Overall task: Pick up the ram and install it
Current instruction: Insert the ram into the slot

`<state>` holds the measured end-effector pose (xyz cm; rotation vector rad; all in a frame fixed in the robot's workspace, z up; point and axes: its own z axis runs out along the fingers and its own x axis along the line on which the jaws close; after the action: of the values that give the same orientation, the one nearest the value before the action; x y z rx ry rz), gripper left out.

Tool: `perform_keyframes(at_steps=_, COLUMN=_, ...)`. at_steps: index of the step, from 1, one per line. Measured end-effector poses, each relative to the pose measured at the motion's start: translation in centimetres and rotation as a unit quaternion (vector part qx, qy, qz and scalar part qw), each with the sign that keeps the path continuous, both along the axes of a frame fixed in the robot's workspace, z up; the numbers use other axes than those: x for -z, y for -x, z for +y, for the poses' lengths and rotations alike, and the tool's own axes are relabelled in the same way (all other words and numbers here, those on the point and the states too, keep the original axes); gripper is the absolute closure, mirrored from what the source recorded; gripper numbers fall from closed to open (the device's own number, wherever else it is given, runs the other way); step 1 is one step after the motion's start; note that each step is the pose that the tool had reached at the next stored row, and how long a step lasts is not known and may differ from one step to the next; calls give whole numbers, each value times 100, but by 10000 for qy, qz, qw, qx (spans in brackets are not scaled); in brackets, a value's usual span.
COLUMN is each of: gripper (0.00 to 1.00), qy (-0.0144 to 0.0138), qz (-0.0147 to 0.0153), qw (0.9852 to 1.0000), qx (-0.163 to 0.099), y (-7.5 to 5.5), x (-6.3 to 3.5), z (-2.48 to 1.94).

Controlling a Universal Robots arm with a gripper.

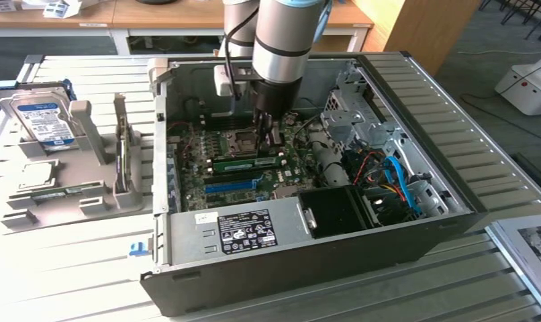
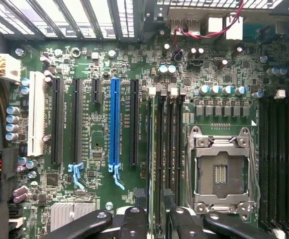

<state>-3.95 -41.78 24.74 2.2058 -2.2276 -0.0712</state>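
A: Where is your pincer just now?

B: Look at the exterior view. Your arm reaches straight down into the open computer case, and the pincer hangs over the motherboard, just beside the processor socket.

A: And its jaws?

B: You have them only a little apart, with nothing gripped between them. In the wrist view the two black fingers stand apart, astride the line of the memory slots.

A: Where is the ram, then?

B: You'll find it standing on edge in a slot on the motherboard. It is a green stick with a pale sticker, between the processor socket and the blue slot. Your pincer is over its end toward the exterior view's right. I cannot tell you whether the fingertips touch it.

A: What else is around you?

B: The case lies on its side on the slatted worktop, with the power supply along its near edge. Just beside the case, on the exterior view's left, a grey holder carries a hard drive standing upright.
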Motion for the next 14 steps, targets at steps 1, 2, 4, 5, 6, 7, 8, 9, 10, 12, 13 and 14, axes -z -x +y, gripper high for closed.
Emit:
perform_keyframes(at_steps=1, gripper=75, qy=3, qz=2, qw=10000, qx=0, y=0, x=-14, z=0)
perform_keyframes(at_steps=2, gripper=75, qy=5, qz=6, qw=10000, qx=0, y=-1, x=-29, z=0)
perform_keyframes(at_steps=4, gripper=75, qy=9, qz=11, qw=10000, qx=0, y=-1, x=-57, z=0)
perform_keyframes(at_steps=5, gripper=75, qy=13, qz=14, qw=10000, qx=0, y=-1, x=-72, z=0)
perform_keyframes(at_steps=6, gripper=75, qy=18, qz=17, qw=10000, qx=0, y=-1, x=-88, z=0)
perform_keyframes(at_steps=7, gripper=75, qy=21, qz=20, qw=10000, qx=0, y=-1, x=-102, z=0)
perform_keyframes(at_steps=8, gripper=75, qy=23, qz=22, qw=10000, qx=0, y=-1, x=-119, z=0)
perform_keyframes(at_steps=9, gripper=75, qy=25, qz=24, qw=10000, qx=0, y=-1, x=-133, z=0)
perform_keyframes(at_steps=10, gripper=75, qy=26, qz=26, qw=10000, qx=0, y=-1, x=-145, z=0)
perform_keyframes(at_steps=12, gripper=75, qy=27, qz=30, qw=10000, qx=0, y=-1, x=-170, z=0)
perform_keyframes(at_steps=13, gripper=75, qy=28, qz=32, qw=10000, qx=0, y=-1, x=-182, z=0)
perform_keyframes(at_steps=14, gripper=75, qy=29, qz=33, qw=10000, qx=0, y=-1, x=-193, z=0)
